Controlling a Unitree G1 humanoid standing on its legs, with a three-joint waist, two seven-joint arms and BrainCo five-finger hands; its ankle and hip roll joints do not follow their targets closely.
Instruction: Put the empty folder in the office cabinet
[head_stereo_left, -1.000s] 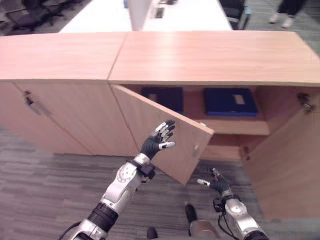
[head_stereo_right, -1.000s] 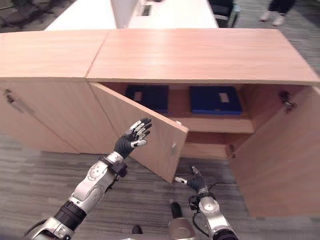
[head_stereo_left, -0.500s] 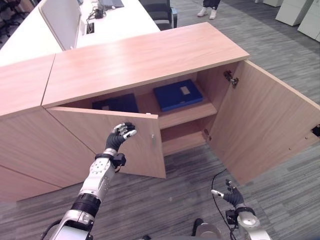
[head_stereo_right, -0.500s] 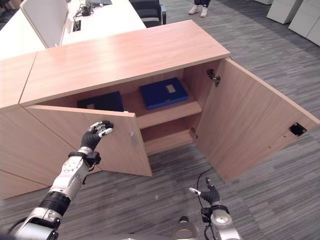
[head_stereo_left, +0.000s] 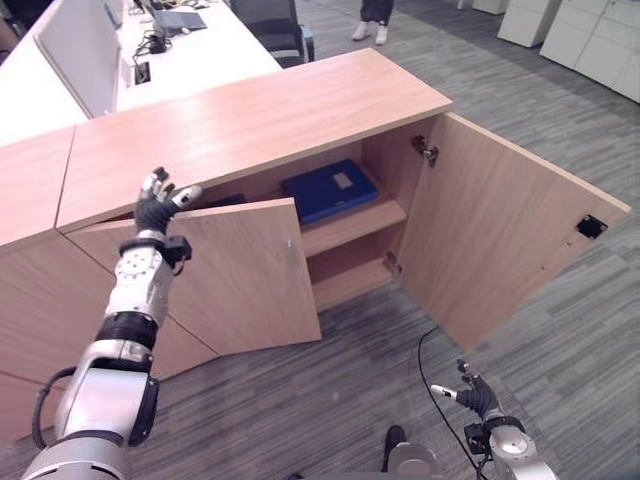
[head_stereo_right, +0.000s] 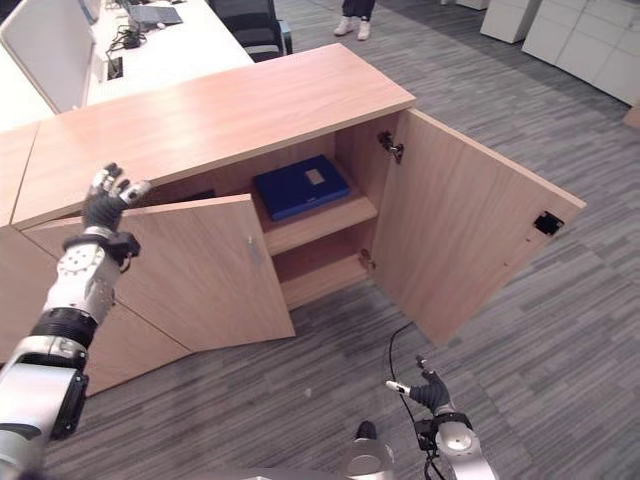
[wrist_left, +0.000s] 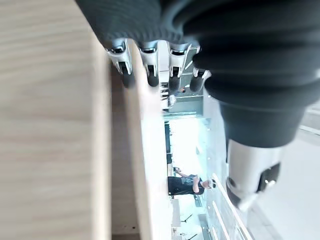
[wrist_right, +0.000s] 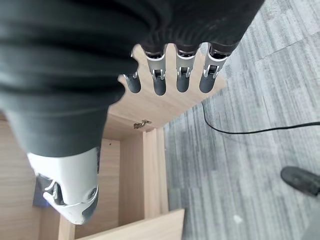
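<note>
The low light-wood office cabinet (head_stereo_left: 260, 110) stands on the grey striped carpet (head_stereo_left: 560, 140) with both doors open; the right door (head_stereo_left: 500, 235) is swung wide out, and the left door (head_stereo_left: 240, 275) stands only partly open. Inside, a flat blue folder with a small pale label (head_stereo_left: 330, 190) lies on the upper shelf (head_stereo_left: 355, 222), toward the right side; a second dark folder (head_stereo_left: 222, 200) shows just behind the top edge of the left door, on the same shelf.

The left hand (head_stereo_left: 155, 205) is raised at the top edge of the left door, toward its hinge side, the fingers just above the level of the cabinet top; its fingers are straight and a little spread, the thumb standing apart, and they hold nothing; if the fingertips touch the wood, I cannot tell.

The right hand (head_stereo_left: 475, 397) hangs low near the carpet, well apart from the cabinet, in front of the open right door; its fingers are relaxed and nearly straight, side by side, with nothing in them.

Behind the cabinet is a white desk (head_stereo_left: 180, 55); farther back a person's legs and shoes (head_stereo_left: 370, 25) stand on the carpet.
</note>
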